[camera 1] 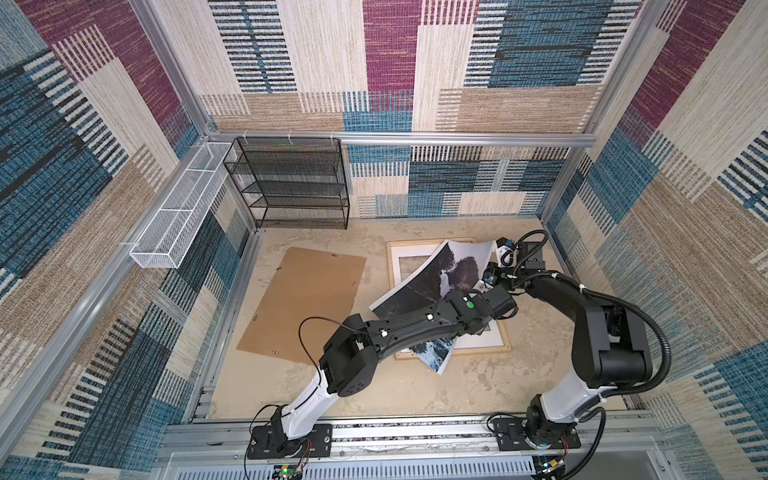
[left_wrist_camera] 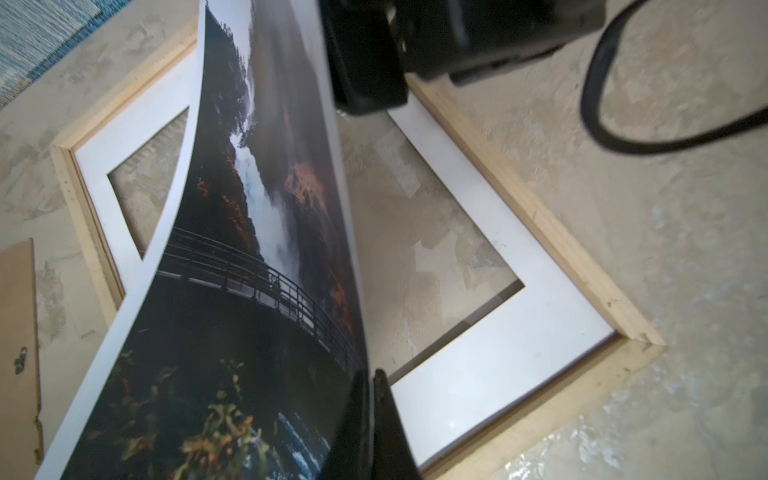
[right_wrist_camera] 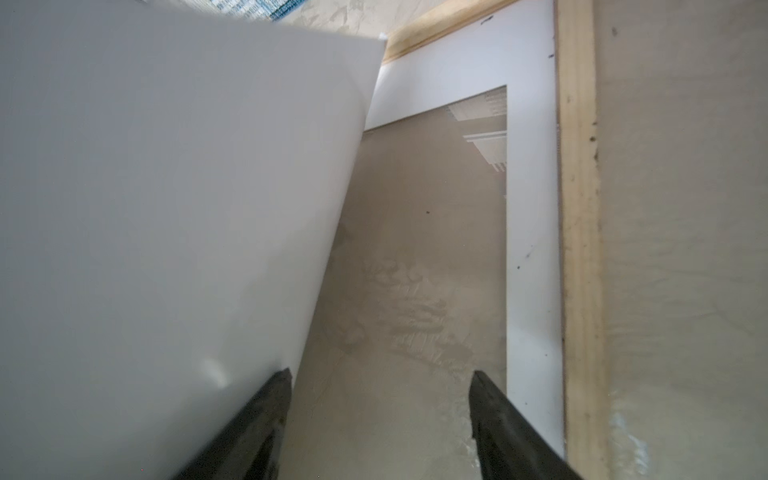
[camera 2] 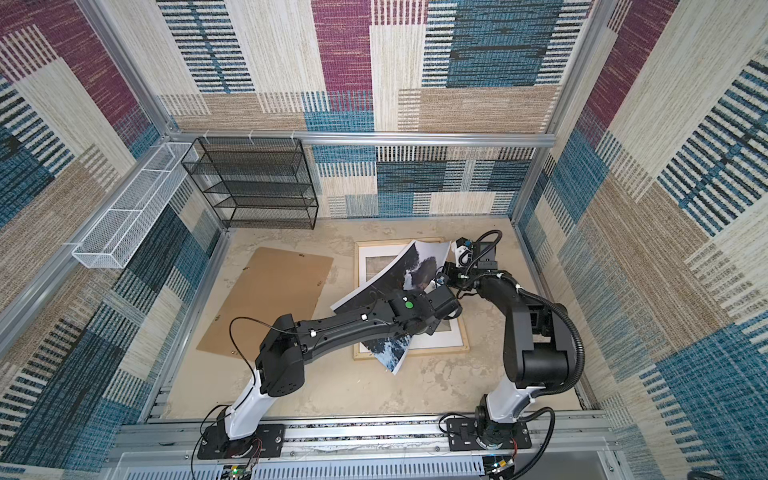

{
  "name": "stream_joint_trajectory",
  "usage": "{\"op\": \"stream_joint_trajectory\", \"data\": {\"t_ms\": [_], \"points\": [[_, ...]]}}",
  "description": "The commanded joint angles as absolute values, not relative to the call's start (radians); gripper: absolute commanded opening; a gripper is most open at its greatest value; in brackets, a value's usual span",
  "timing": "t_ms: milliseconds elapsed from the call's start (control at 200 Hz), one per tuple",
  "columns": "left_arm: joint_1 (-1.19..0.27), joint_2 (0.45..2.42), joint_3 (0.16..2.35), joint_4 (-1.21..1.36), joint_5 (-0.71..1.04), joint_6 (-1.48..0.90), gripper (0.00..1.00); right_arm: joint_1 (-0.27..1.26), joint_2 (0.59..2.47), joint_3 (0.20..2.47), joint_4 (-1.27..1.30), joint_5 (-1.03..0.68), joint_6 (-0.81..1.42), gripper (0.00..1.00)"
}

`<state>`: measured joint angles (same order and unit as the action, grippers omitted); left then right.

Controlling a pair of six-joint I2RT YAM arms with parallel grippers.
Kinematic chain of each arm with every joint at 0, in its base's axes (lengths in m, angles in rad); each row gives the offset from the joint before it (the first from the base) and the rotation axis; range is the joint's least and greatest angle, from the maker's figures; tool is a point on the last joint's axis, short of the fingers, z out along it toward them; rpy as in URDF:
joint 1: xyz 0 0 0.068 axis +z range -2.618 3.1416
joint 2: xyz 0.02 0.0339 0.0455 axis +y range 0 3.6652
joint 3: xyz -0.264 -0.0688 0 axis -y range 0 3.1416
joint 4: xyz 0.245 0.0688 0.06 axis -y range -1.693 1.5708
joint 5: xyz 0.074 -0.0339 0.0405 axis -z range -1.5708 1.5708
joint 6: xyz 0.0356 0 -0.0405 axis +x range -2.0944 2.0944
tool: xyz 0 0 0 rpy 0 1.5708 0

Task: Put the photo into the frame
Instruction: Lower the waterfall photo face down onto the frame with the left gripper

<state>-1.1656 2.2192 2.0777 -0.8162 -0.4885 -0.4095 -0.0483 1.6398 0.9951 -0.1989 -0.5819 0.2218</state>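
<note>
The photo point(camera 1: 436, 274) point(camera 2: 395, 278), a waterfall print with a bridge, stands curled and tilted over the pale wood frame point(camera 1: 457, 354) point(camera 2: 436, 354), its low corner past the frame's near rail. In the left wrist view my left gripper point(left_wrist_camera: 368, 374) is shut on the photo point(left_wrist_camera: 257, 249) at its edge, above the frame point(left_wrist_camera: 564, 253). My right gripper point(right_wrist_camera: 382, 376) is open over the frame's glass, nothing between its fingers; the photo's white back point(right_wrist_camera: 166, 208) lies against one finger point(right_wrist_camera: 278, 386). The frame's rail point(right_wrist_camera: 579, 249) runs beside it.
A white mat point(left_wrist_camera: 498, 365) point(right_wrist_camera: 532, 249) lies inside the frame. The brown backing board point(camera 1: 303, 303) rests flat to the frame's left. A black mesh shelf point(camera 1: 291, 183) and a white wire basket point(camera 1: 178, 208) hang on the back-left walls.
</note>
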Motion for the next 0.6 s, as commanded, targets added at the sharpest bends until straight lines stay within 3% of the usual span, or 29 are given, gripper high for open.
{"op": "stream_joint_trajectory", "data": {"t_ms": [0,240,396,491,591], "points": [[-1.154,2.187,2.162,-0.913,-0.471,-0.333,0.0,-0.079,1.606,0.997,-0.16,-0.559,0.226,0.69],[-1.133,2.185,2.463,-1.062,-0.38,-0.26,0.0,-0.225,1.503,0.954,-0.163,-0.586,0.232,0.7],[-1.088,2.189,2.668,-1.078,-0.197,-0.262,0.0,-0.322,1.433,0.93,-0.161,-0.624,0.243,0.71],[-1.0,2.145,2.649,-1.06,-0.069,-0.331,0.0,-0.349,1.402,0.924,-0.162,-0.648,0.253,0.74],[-0.878,2.085,2.462,-1.004,0.019,-0.401,0.0,-0.351,1.388,0.922,-0.168,-0.667,0.252,0.75]]}}
